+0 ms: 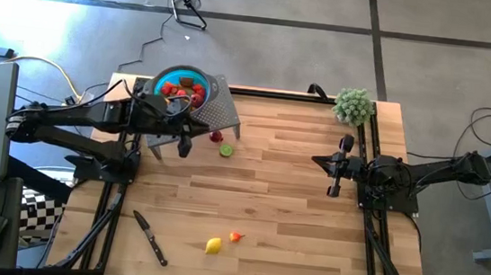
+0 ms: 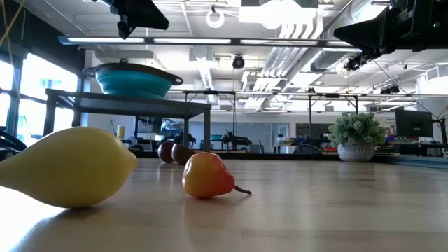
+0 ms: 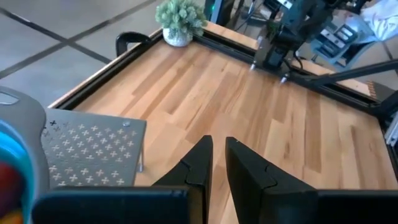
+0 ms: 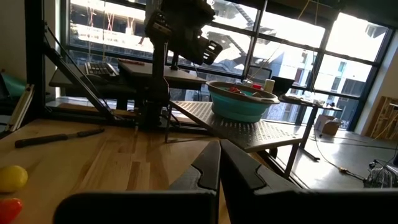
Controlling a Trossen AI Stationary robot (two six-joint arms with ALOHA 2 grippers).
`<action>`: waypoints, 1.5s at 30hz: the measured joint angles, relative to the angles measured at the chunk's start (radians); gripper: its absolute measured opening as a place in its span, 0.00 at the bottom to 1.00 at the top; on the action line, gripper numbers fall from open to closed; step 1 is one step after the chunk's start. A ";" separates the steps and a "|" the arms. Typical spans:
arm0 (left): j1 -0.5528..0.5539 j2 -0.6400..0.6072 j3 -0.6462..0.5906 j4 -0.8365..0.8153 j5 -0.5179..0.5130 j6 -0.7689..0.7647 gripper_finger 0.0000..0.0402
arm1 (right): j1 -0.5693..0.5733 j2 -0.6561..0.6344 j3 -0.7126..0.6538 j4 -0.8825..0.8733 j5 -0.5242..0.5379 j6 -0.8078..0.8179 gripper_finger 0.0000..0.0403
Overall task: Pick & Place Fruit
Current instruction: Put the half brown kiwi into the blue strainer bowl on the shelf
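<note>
Fruit sorting partly done, four pieces left on the wooden bench [image 1: 310, 216].
Upper left: teal bowl [image 1: 178, 84] holds red fruit; left claw [image 1: 182, 142] nearly together, empty. Maroon fruit [image 1: 217, 137], lime [image 1: 226, 150], yellow lemon [image 1: 213, 245], orange-red pear [image 1: 236, 237] wait. Right claw [image 1: 336, 166] together, idle.

Red fruits [image 1: 181, 89] fill the bowl [image 1: 163, 74] at eleven o'clock, a maroon fruit [image 1: 217, 137] and lime [image 1: 226, 150] lie just beside it, and a lemon [image 1: 213, 245] and orange pear [image 1: 236, 237] rest at six o'clock.
</note>
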 joint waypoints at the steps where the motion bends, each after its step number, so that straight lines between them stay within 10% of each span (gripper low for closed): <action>1: 0.000 0.001 0.000 0.000 0.001 -0.001 0.10 | 0.000 0.000 0.000 0.000 0.000 0.000 0.01; 17: -0.070 0.135 0.000 0.002 0.046 0.036 0.10 | 0.000 0.000 0.000 0.008 0.000 0.000 0.01; 32: -0.397 0.310 0.000 -0.033 -0.320 -0.294 0.10 | 0.000 0.000 0.000 0.008 0.000 0.000 0.01; 45: -0.591 0.573 -0.001 -0.082 -0.647 -0.900 0.10 | 0.000 0.000 0.000 0.008 0.000 0.000 0.01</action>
